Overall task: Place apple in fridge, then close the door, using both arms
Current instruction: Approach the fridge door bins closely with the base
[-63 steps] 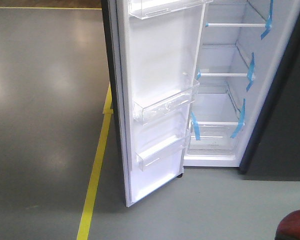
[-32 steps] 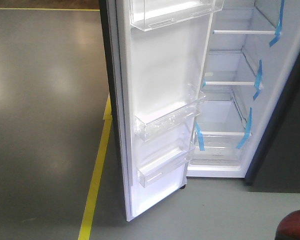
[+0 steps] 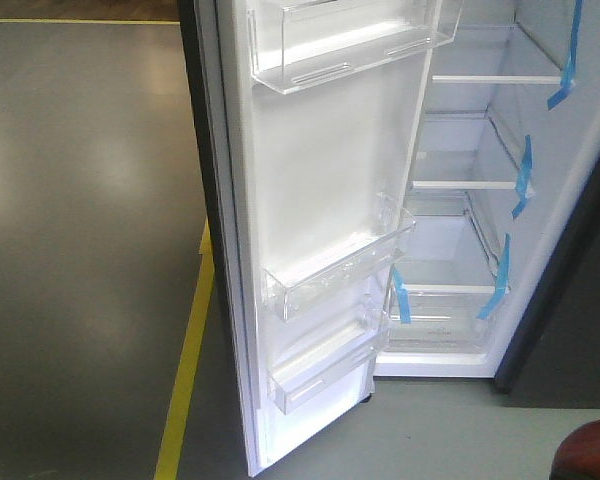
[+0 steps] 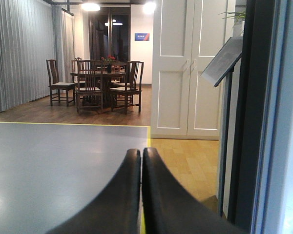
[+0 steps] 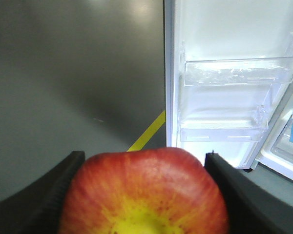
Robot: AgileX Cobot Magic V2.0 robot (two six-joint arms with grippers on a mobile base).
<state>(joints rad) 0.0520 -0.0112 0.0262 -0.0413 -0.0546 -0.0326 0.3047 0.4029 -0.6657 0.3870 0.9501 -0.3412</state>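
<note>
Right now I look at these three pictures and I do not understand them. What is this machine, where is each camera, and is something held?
It is a robot on wheels with two arms and a camera on each wrist. The front camera shows the fridge with its door open. The left wrist view looks along the left gripper, shut and empty, toward a dining room. The right wrist view shows the right gripper holding the apple, facing the open door.
</note>
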